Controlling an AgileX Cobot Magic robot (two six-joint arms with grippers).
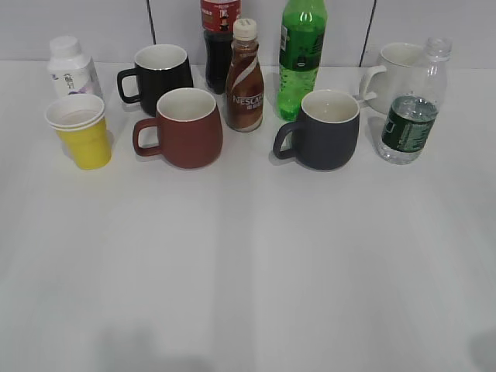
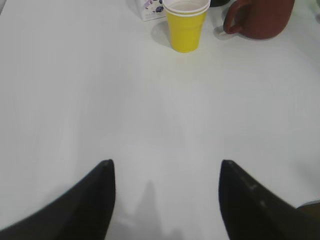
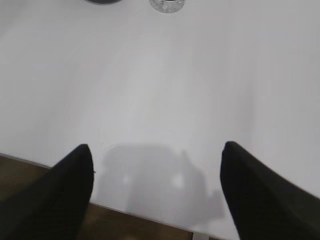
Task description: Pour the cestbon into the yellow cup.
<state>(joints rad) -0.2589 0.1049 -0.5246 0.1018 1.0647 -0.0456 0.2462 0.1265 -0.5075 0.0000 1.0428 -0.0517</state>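
The cestbon [image 1: 411, 108], a clear ribbed bottle with a dark green label and no cap, stands upright at the far right; its base shows at the top of the right wrist view [image 3: 167, 4]. The yellow cup [image 1: 80, 131], white inside, stands at the far left and shows in the left wrist view [image 2: 186, 24]. My left gripper [image 2: 166, 162] is open and empty, well short of the cup. My right gripper [image 3: 157, 146] is open and empty over the table's front edge. Neither gripper shows in the exterior view.
A brown mug [image 1: 184, 126], black mug [image 1: 160, 76], dark grey mug [image 1: 325, 129] and white mug [image 1: 394, 70] stand in the back rows. A Nescafe bottle [image 1: 245, 77], green soda bottle [image 1: 301, 57], cola bottle [image 1: 219, 43] and white milk bottle [image 1: 70, 68] stand among them.
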